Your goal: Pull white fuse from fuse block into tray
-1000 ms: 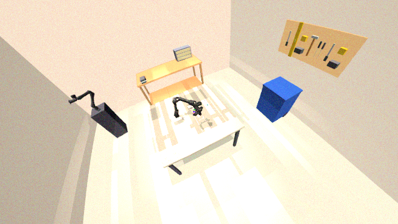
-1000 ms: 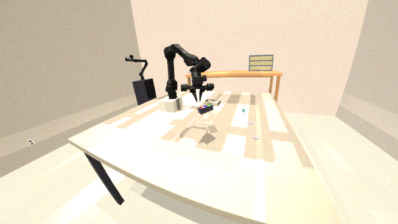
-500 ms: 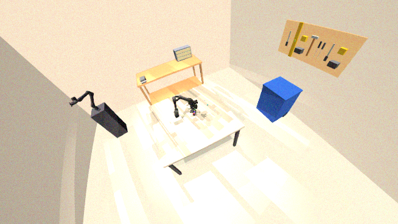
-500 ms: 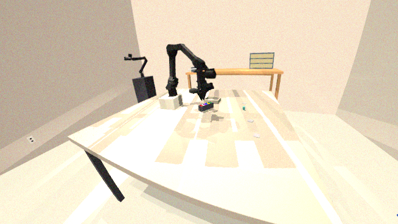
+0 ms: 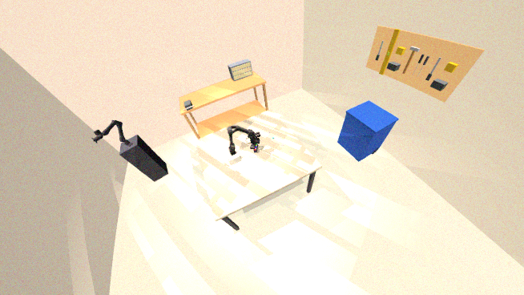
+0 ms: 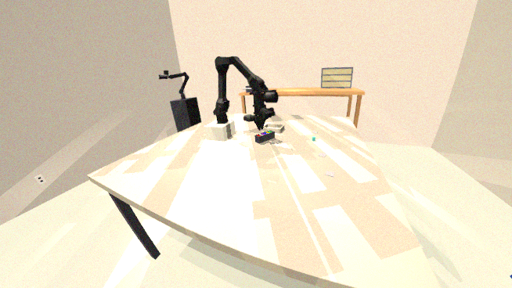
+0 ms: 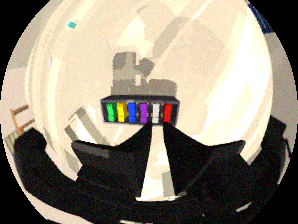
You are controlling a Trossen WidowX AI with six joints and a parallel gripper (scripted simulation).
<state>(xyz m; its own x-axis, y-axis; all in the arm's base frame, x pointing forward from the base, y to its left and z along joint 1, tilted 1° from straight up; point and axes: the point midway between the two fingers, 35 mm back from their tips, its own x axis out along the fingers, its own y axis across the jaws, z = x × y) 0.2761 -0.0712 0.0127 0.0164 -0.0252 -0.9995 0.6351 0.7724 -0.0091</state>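
The dark fuse block (image 7: pixel 140 98) (image 6: pixel 265 138) stands on the table with a row of fuses: green (image 7: pixel 111 112), yellow (image 7: pixel 121 112), blue (image 7: pixel 131 112), purple (image 7: pixel 143 112), white and red (image 7: pixel 167 113). The white fuse (image 7: pixel 156 112) sits in its slot, second from the right in the wrist view. My gripper (image 7: pixel 157 124) (image 6: pixel 260 127) (image 5: pixel 255 145) points down just above the block, over the white fuse. Its fingers are nearly together, with only a narrow gap, and nothing is between them. The shallow white tray (image 6: pixel 283 127) lies just behind the block.
The arm's white base block (image 6: pixel 221 130) stands left of the fuse block. A small teal piece (image 6: pixel 313 138) (image 7: pixel 72 24) and small white bits (image 6: pixel 329 174) lie on the table to the right. A wooden bench (image 6: pixel 305 91) and a second arm on a black box (image 6: pixel 185 111) stand behind.
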